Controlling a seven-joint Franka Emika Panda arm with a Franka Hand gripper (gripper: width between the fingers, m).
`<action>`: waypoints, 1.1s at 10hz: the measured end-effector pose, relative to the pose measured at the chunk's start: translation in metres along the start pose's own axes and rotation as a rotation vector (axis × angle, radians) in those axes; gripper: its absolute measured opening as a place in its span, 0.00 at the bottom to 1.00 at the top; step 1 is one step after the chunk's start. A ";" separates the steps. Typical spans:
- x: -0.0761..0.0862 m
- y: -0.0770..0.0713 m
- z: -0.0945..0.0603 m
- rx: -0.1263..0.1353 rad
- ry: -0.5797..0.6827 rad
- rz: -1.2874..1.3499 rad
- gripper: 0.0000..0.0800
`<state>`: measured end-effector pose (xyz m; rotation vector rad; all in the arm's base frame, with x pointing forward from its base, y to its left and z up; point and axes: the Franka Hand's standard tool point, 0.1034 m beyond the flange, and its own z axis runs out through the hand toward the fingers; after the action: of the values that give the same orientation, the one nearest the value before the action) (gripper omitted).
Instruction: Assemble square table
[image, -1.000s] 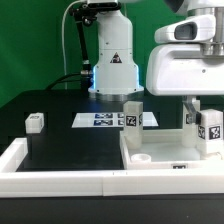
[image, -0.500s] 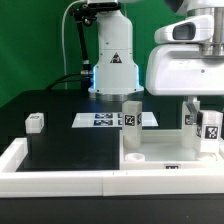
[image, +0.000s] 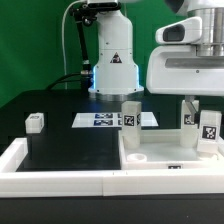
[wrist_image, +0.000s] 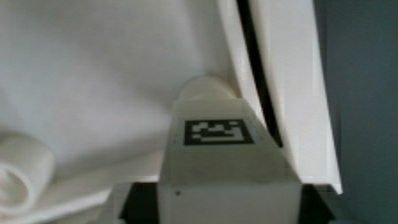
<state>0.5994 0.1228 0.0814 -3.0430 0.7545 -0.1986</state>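
**Front rim.** The white rim bar (image: 60, 178) ran along the near edge of the black worktop (image: 70, 150). It served as a stop against which parts could be squared.

**Table top.** The square table top (image: 165, 150) lay flat in the corner at the exterior view's right, against that bar. In my judgement it was wedged there so that it would not slide under a downward push. A round socket (image: 140, 157) showed near its front corner, with nothing in it.

**End effector.** The end effector (wrist_image: 217, 203) was narrowed onto a leg (image: 208, 131). The wrist view showed both fingers (wrist_image: 146, 206) flush against the leg's sides, with the tag facing the camera. The leg was held roughly upright at the near right part of the top, its end close to the top's edge. Whether it touched the top could not be determined. The grip sat high on the leg, presumably to leave the lower end free for a socket.

**Other parts.** A second leg (image: 131, 114) stood upright at the top's far left corner. Whether it was seated could not be told. The marker board (image: 100, 120) lay flat beyond. A third leg (image: 36, 122) sat well apart at the exterior view's left, apparently awaiting its turn. The robot base (image: 113, 60) stood behind.
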 end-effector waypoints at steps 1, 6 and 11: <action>0.001 0.001 0.000 0.006 -0.003 0.100 0.36; 0.002 0.001 0.001 0.020 -0.012 0.417 0.36; 0.001 0.000 0.001 0.024 -0.021 0.618 0.72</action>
<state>0.6003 0.1223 0.0806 -2.6167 1.6078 -0.1638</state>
